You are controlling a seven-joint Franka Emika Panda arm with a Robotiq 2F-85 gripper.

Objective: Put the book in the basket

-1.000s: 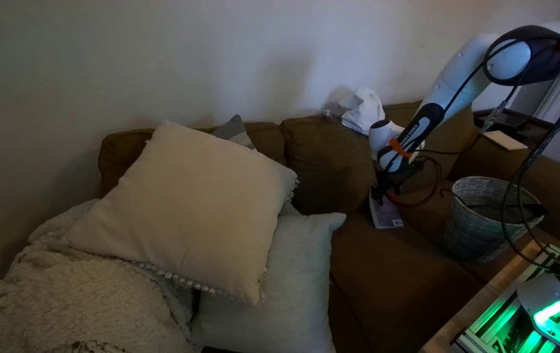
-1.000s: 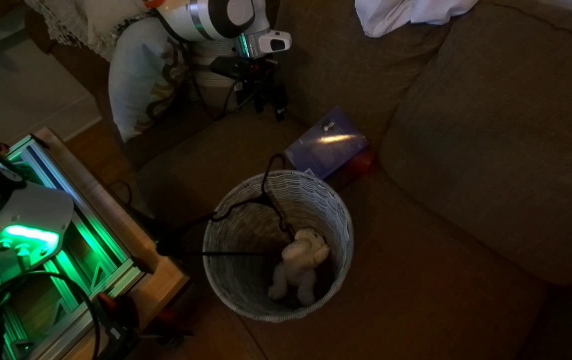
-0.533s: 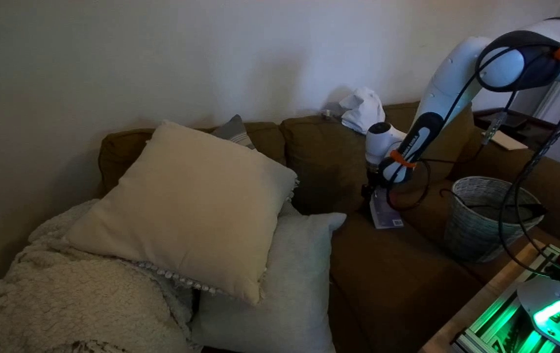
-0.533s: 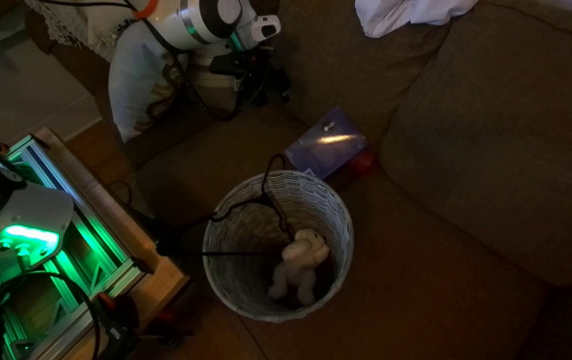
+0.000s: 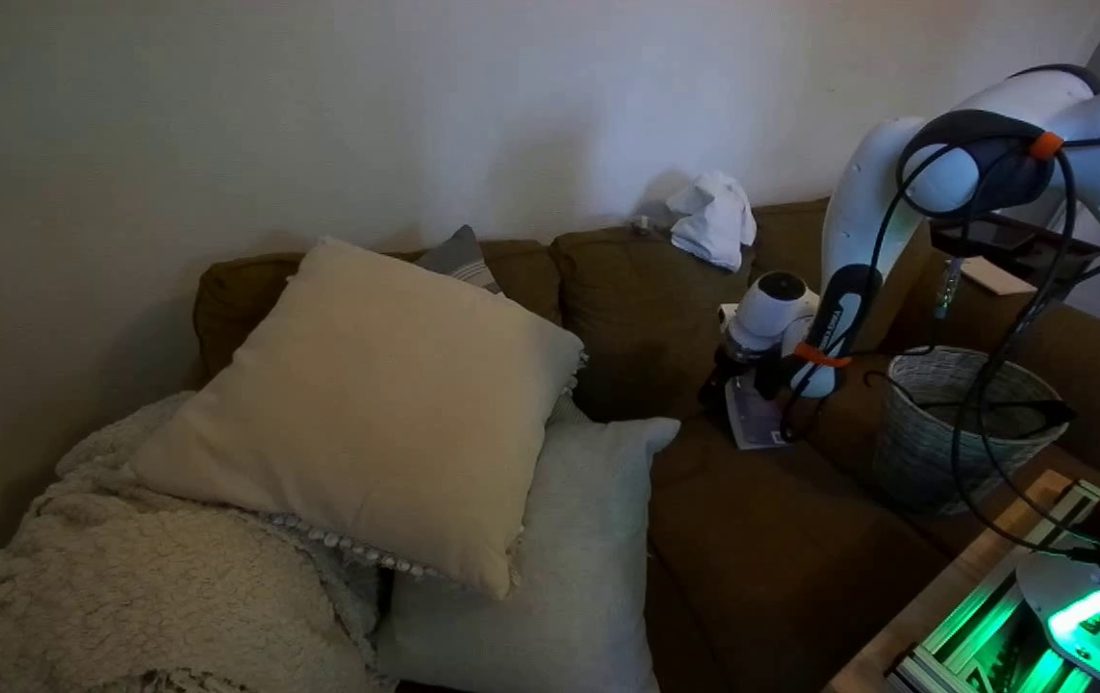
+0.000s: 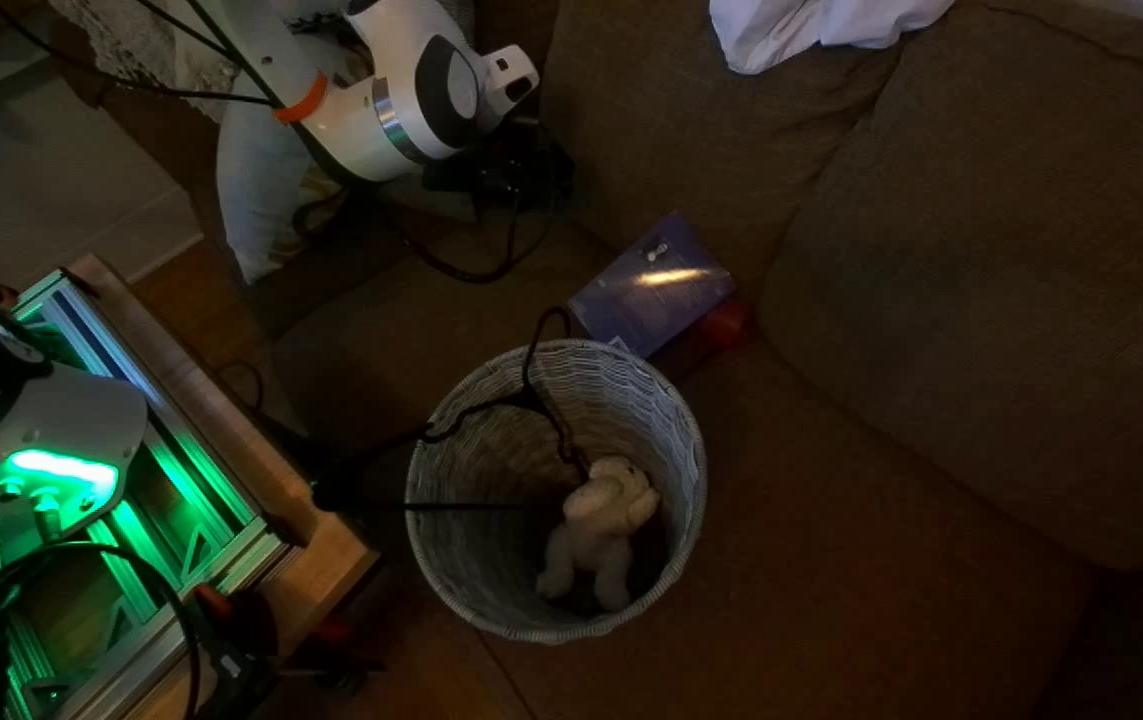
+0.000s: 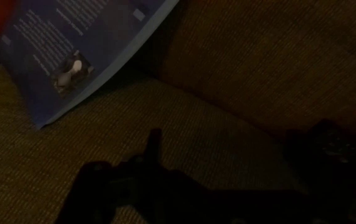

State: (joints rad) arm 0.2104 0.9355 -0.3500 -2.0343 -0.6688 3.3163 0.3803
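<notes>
A purple-blue paperback book (image 6: 646, 285) lies on the brown sofa seat by the backrest. It also shows in an exterior view (image 5: 756, 416), partly behind my arm, and at the top left of the wrist view (image 7: 100, 34), where its near edge curves up off the seat. My gripper (image 7: 224, 133) is open, with only sofa fabric between its fingers. It is low beside the book, apart from it, on the pillow side; in an exterior view it is a dark shape (image 6: 526, 180). The grey-white wicker basket (image 6: 673, 430) stands on the sofa next to the book; it also shows in an exterior view (image 5: 920, 457).
A white plush toy (image 6: 596, 530) lies in the basket. A black hanger (image 6: 531, 398) hooks over its rim. A red object (image 6: 726, 325) lies at the book's edge. Pillows (image 5: 386, 404) fill one sofa end. A white cloth (image 5: 711, 219) hangs on the backrest. Cables hang from my arm.
My arm has folded, with its elbow lower, and the hand has turned and shifted slightly towards the pillow side. The book, basket and toy have not moved.
</notes>
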